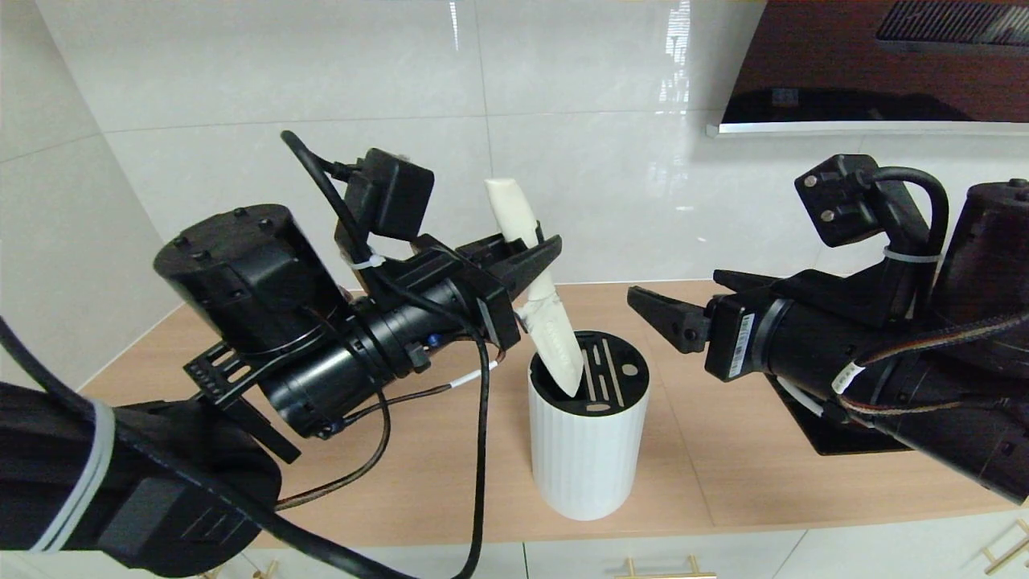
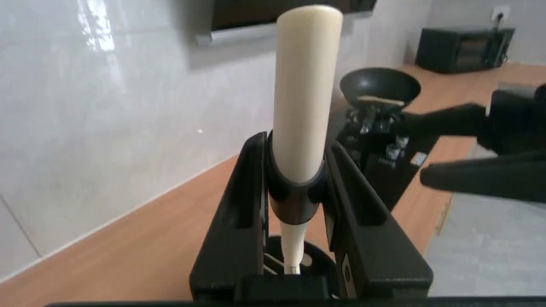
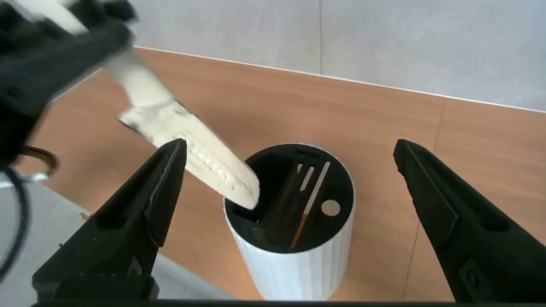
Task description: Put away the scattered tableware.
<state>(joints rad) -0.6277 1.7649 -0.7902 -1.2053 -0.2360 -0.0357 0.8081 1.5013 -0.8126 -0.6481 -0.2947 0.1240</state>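
We see our left claw (image 1: 537,253) squeezed tight on the handle of the white knife (image 1: 555,338). The knife leans, and its tip is just above a slot on top of the round white knife holder (image 1: 587,458). The holder stands on the wooden table (image 1: 723,458). Our right claw (image 3: 288,152) is wide open, holding nothing, near the holder.

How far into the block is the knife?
Not in yet: the knife tip is just above the knife block slot, handle in the left gripper.
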